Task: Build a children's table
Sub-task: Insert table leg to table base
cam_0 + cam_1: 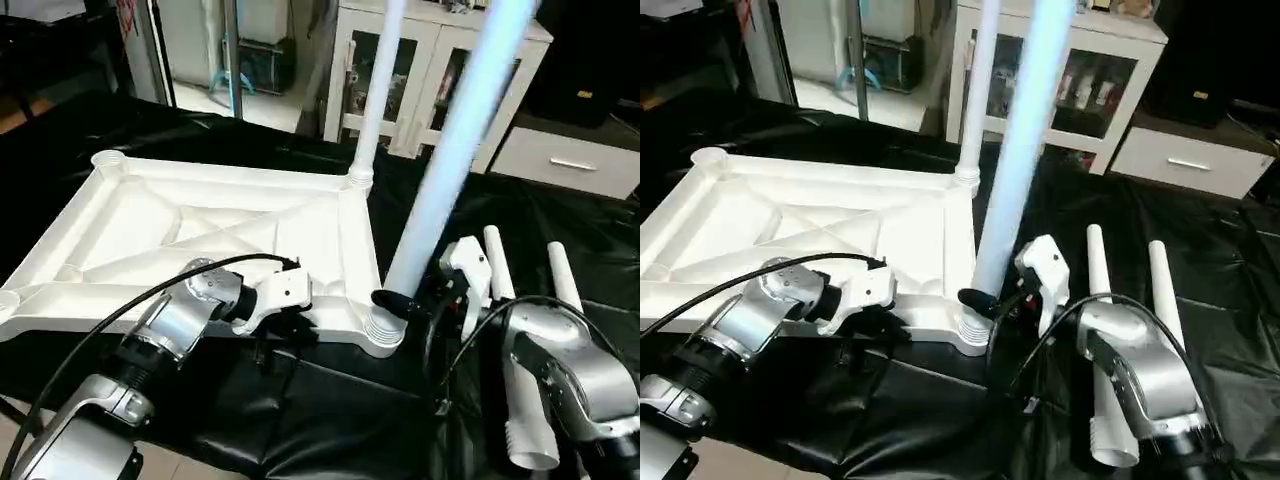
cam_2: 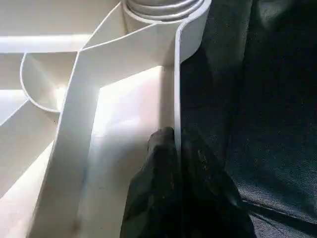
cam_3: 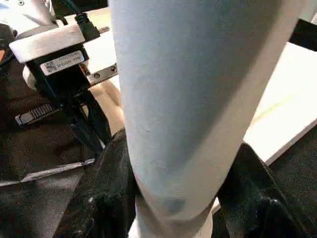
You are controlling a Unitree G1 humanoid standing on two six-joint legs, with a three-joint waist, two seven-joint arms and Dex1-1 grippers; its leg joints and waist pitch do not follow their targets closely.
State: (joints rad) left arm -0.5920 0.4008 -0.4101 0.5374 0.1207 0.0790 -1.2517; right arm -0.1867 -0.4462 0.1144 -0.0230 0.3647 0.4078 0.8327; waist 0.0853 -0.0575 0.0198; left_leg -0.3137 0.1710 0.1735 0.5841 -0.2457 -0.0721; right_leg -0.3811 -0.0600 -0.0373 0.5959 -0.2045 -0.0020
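The white table top [image 1: 200,230] lies ribbed side up on the black-covered work table. One leg [image 1: 372,100] stands in its far right corner socket. A second leg [image 1: 450,150] rises tilted out of the near right socket [image 1: 385,335], and my right gripper [image 1: 405,298] is shut on it just above the socket; the black fingers [image 3: 109,188] hug both sides of the tube [image 3: 188,99]. My left gripper [image 1: 290,325] is shut on the top's near rim [image 2: 177,74], one finger [image 2: 158,163] inside the wall and one outside.
Two loose legs [image 1: 497,265] [image 1: 563,275] lie on the black cover [image 1: 300,420] to the right, beside my right forearm. A white cabinet with glass doors [image 1: 430,70] and a white drawer unit [image 1: 570,160] stand behind the table. Black cables loop over both forearms.
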